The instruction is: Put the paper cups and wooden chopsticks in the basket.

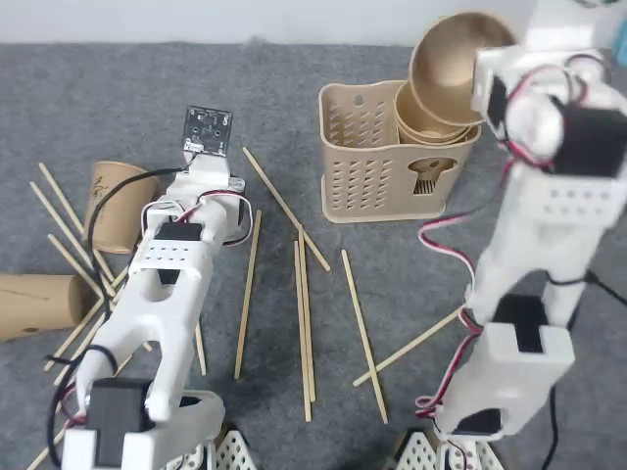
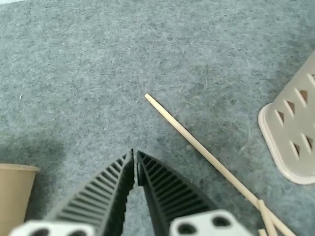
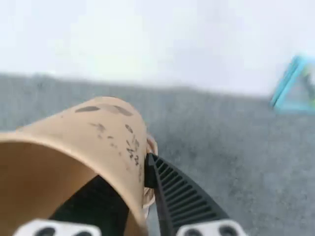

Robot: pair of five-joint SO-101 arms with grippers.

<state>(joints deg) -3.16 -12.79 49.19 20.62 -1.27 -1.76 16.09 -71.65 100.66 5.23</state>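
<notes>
Upper right, the right pincer (image 3: pixel 146 169) clamped a paper cup (image 1: pixel 453 61) above the basket (image 1: pixel 372 157), left pincer (image 2: pixel 135 158) closed, empty, chopstick (image 2: pixel 197 145) lay just past its tips.

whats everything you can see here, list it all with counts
basket: one, beige, slotted, upright at the far middle of the table
cups in basket: at least two, tan, nested in its right side
held cup: one, tan, tilted above the basket
loose cups: two, tan, on their sides at the left, the second at the left edge
chopsticks: roughly a dozen, exact count unclear, pale wood, scattered flat on the cloth
cloth: one, grey, covers the table
blue thing: one, blurred, beyond the cloth
left gripper: one, black, shut and empty, above bare cloth
right gripper: one, black, shut on the held cup's rim
</notes>
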